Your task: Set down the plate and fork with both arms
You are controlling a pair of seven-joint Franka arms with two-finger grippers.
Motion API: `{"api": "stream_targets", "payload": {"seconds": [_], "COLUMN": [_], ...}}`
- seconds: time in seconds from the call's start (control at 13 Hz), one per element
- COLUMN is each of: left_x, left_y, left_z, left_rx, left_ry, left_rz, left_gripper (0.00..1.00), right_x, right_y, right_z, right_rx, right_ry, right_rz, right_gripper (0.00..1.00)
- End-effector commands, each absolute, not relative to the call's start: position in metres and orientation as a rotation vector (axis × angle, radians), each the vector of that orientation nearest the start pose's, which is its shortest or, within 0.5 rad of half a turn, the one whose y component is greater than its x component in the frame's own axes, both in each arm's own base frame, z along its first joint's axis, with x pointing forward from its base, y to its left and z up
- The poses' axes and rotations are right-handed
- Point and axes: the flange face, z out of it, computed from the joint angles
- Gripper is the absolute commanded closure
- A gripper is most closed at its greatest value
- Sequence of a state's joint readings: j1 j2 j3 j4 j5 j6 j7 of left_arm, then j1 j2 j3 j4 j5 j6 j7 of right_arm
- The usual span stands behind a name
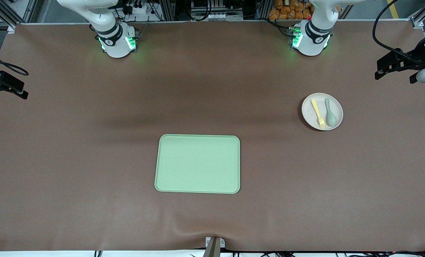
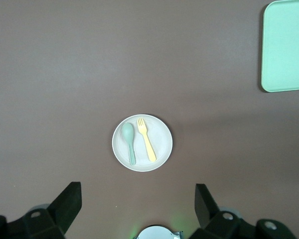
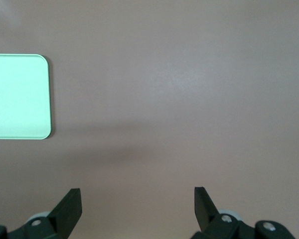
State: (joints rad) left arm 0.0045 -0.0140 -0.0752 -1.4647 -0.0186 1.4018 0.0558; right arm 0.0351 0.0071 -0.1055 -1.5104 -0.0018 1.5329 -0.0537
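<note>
The pale plate (image 1: 308,113) lies on the brown table toward the left arm's end, nearer the front camera than that arm's base. On it lie the yellow fork (image 1: 317,113) and a grey-green spoon (image 1: 330,113) side by side. In the left wrist view the plate (image 2: 162,135) with the fork (image 2: 146,141) shows far below, and the left gripper (image 2: 138,188) hangs high over the table, open and empty. My right gripper (image 3: 137,190) is also open and empty, high over bare table. Both grippers show in the front view.
A rectangular light-green tray (image 1: 198,164) lies mid-table, nearer the front camera than the plate; it also shows in both wrist views, tray (image 2: 287,45) and tray (image 3: 17,97). My black grippers stick in at the table's two ends.
</note>
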Motion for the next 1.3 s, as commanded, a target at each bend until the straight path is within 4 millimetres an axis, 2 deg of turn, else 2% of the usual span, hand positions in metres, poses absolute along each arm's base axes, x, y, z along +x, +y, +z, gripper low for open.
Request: {"api": "stream_targets", "payload": {"seconds": [0.0,0.54,0.77,0.92,1.0,1.23], "left_x": [0.531,0.533,0.534,0.543,0.549,0.57], "left_y": [-0.04,-0.042,-0.035,-0.032,-0.031,-0.033], "left_z": [0.668,0.665,0.656,0.638,0.621,0.553], "left_rx": [-3.167,-3.163,-3.163,-3.16,-3.157,-3.138], "left_ry": [0.188,0.179,0.159,0.151,0.15,0.156], "left_rz": [0.078,0.088,0.119,0.175,0.228,0.416], "left_gripper": [0.0,0.0,0.0,0.0,0.0,0.0], "right_x": [0.55,0.55,0.55,0.55,0.55,0.55], "right_y": [-0.045,-0.046,-0.047,-0.046,-0.046,-0.047], "right_z": [0.648,0.648,0.648,0.648,0.648,0.648], "right_rx": [-3.149,-3.147,-3.147,-3.147,-3.147,-3.147], "right_ry": [0.039,0.039,0.041,0.039,0.039,0.041], "right_rz": [-0.019,-0.019,-0.019,-0.019,-0.019,-0.019], "right_gripper": [0.0,0.0,0.0,0.0,0.0,0.0]}}
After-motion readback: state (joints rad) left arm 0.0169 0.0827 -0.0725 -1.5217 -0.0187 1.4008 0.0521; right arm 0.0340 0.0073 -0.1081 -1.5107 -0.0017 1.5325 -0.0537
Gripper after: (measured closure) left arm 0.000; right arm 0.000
